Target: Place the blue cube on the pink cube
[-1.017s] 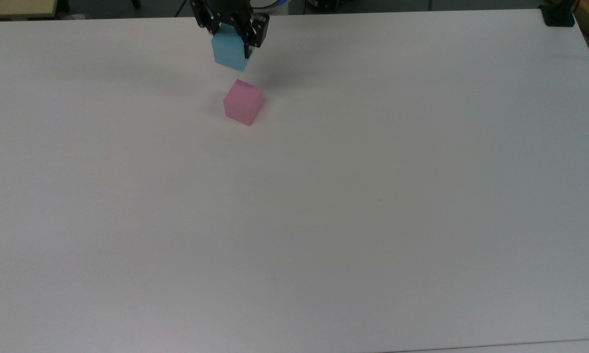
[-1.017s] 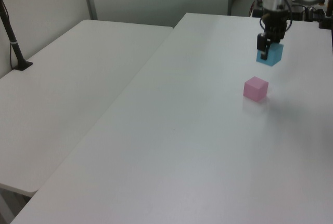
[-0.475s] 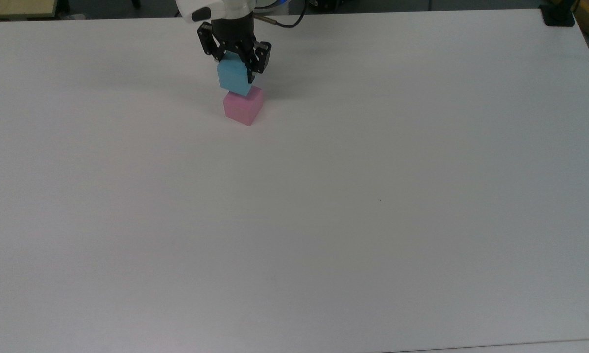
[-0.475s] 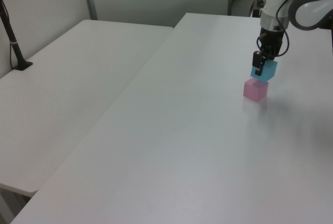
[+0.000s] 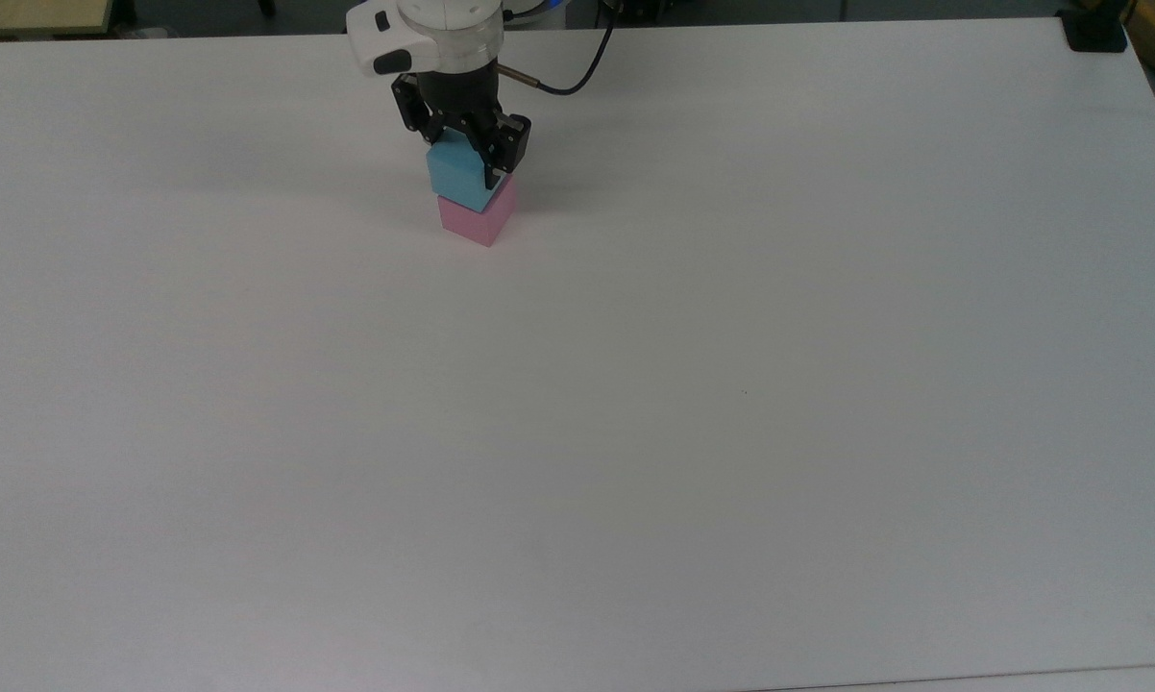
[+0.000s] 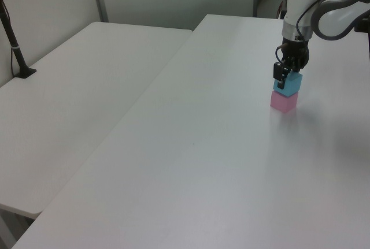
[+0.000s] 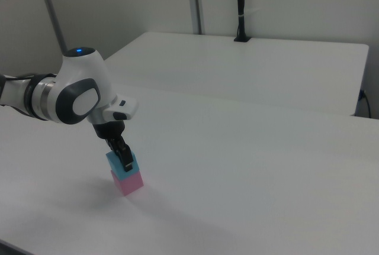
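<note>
Setting the blue cube [image 5: 458, 173] down squarely is my job now: my pincer [image 5: 464, 160] is clamped on its sides, and it looks seated on the pink cube [image 5: 477, 219], near the far edge of the tabletop [image 5: 635, 384] in the top view. I judge the best move is to open the fingers slowly and evenly, then lift straight up, so nothing drags it sideways. In the top view the blue one sits shifted slightly toward the top view's left of the pink one, so a nudge could tip it. Both are small, matte, plain, equal in size.
</note>
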You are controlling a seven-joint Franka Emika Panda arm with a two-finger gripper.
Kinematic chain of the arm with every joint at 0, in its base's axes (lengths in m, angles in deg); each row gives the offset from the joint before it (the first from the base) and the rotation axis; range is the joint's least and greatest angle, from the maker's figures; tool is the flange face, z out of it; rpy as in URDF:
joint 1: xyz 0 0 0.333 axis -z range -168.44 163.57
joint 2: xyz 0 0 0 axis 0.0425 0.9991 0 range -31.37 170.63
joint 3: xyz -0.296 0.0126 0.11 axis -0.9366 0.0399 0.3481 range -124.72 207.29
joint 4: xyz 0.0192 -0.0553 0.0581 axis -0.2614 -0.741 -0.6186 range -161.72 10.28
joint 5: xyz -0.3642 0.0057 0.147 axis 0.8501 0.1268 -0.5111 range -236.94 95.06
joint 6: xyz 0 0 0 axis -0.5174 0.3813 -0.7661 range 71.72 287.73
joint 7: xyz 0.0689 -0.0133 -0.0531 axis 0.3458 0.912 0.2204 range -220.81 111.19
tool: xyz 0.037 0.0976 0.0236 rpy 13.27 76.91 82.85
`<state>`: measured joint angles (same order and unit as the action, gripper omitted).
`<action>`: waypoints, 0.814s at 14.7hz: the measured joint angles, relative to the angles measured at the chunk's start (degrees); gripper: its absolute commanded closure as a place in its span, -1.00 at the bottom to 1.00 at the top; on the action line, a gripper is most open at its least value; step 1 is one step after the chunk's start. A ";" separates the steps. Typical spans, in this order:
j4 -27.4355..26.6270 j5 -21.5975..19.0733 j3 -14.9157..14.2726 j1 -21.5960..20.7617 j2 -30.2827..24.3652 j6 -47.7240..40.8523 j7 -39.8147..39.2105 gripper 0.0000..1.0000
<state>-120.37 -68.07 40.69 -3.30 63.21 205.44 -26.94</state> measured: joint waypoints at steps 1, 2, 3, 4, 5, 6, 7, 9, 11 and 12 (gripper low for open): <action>0.28 0.00 0.00 0.00 0.05 0.00 0.12 -0.83; 0.49 0.00 0.00 0.00 0.11 0.00 0.21 -1.00; 0.68 0.00 0.00 0.00 0.28 0.00 0.32 -1.00; 0.87 0.00 0.00 -0.01 0.56 0.00 0.38 -1.00; 1.02 0.00 0.00 -0.02 0.90 0.00 0.42 -1.00; 1.13 0.00 0.00 -0.03 1.23 0.00 0.44 -1.00; 1.20 0.00 0.00 -0.06 1.49 0.00 0.45 -1.00; 1.23 0.00 0.01 -0.08 1.67 -0.08 0.45 -1.00; 1.55 0.00 0.01 -0.08 1.67 -1.04 0.45 -1.00; 2.51 0.00 0.01 -0.08 1.66 -3.08 0.45 -1.00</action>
<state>-117.86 -68.07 40.70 -3.37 64.87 202.36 -26.49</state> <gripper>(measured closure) 0.000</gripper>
